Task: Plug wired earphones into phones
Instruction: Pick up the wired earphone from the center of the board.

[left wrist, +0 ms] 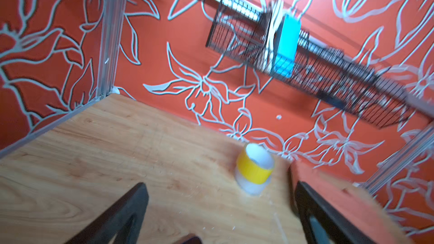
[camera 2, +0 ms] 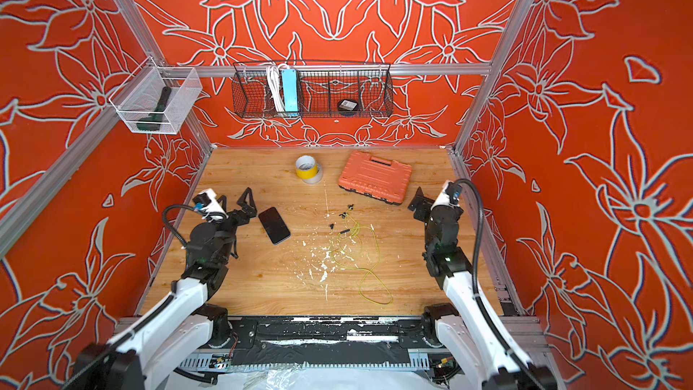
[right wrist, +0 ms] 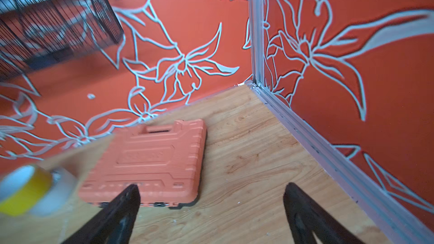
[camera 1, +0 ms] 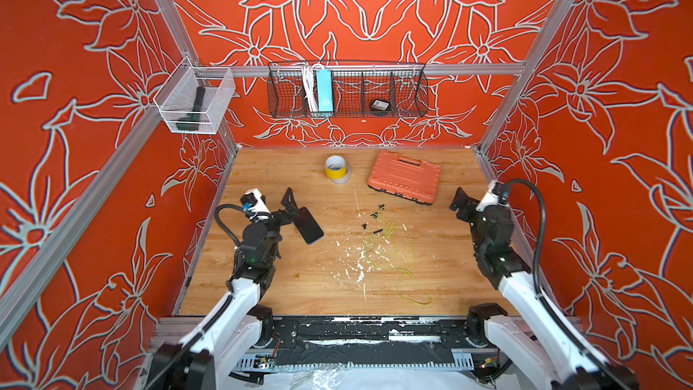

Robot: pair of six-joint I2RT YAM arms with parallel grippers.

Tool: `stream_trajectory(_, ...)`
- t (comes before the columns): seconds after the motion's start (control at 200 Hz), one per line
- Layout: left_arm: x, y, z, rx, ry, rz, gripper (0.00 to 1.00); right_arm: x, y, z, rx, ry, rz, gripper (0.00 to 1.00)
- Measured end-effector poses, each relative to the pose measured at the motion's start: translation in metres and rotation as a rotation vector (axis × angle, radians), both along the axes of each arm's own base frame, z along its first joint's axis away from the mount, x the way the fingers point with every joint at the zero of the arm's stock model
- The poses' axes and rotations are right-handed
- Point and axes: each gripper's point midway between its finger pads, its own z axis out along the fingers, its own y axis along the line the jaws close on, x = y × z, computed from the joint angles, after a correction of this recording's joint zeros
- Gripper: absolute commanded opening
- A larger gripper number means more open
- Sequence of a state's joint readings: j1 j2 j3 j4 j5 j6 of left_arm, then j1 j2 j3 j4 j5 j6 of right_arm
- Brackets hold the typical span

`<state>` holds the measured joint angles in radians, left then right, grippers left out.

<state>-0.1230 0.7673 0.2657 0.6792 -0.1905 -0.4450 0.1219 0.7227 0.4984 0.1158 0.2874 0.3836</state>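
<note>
Black fingers of the left gripper (camera 2: 250, 207) stand wide apart and empty. The black smartphone (camera 2: 274, 225) lies flat just beside them on the wooden table (camera 2: 262, 287). Farther out toward the right arm, the yellow-green wired earphones (camera 2: 344, 231) lie loose and unplugged, well apart from both grippers. The right gripper (camera 1: 458, 200) is likewise spread, holding nothing. An orange tool case (camera 1: 405, 176) lies near it, and stacked tape rolls (camera 1: 336, 168) stand beyond.

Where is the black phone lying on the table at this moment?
In both top views the phone lies flat on the left side of the wooden table, just beside the open left tool, with the earphones apart to its right.
</note>
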Motion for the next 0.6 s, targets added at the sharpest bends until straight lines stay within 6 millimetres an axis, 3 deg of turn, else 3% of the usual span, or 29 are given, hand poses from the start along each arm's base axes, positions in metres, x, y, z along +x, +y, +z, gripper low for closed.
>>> stream_trajectory(0.15,-0.017,-0.009,0.000,-0.189,0.004,-0.082,0.98,-0.007,0.023,-0.003,0.115,0.080,0.121,0.72)
stream_trajectory(0.275,-0.013,-0.029,-0.005,-0.242,0.122,-0.183,0.98,0.003,0.063,-0.011,0.192,0.207,0.287,0.57)
stream_trajectory(0.385,-0.011,-0.055,-0.013,-0.250,0.232,-0.279,0.97,0.007,0.132,-0.025,0.150,0.364,0.488,0.57)
stream_trajectory(0.435,-0.013,-0.069,-0.022,-0.242,0.282,-0.327,0.93,0.006,0.169,-0.033,0.107,0.428,0.582,0.49)
stream_trajectory(0.495,-0.018,-0.083,-0.037,-0.227,0.340,-0.380,0.88,0.002,0.207,-0.046,0.071,0.491,0.672,0.47)
stream_trajectory(0.601,-0.028,-0.094,-0.063,-0.202,0.414,-0.437,0.81,-0.006,0.248,-0.082,0.017,0.607,0.743,0.43)
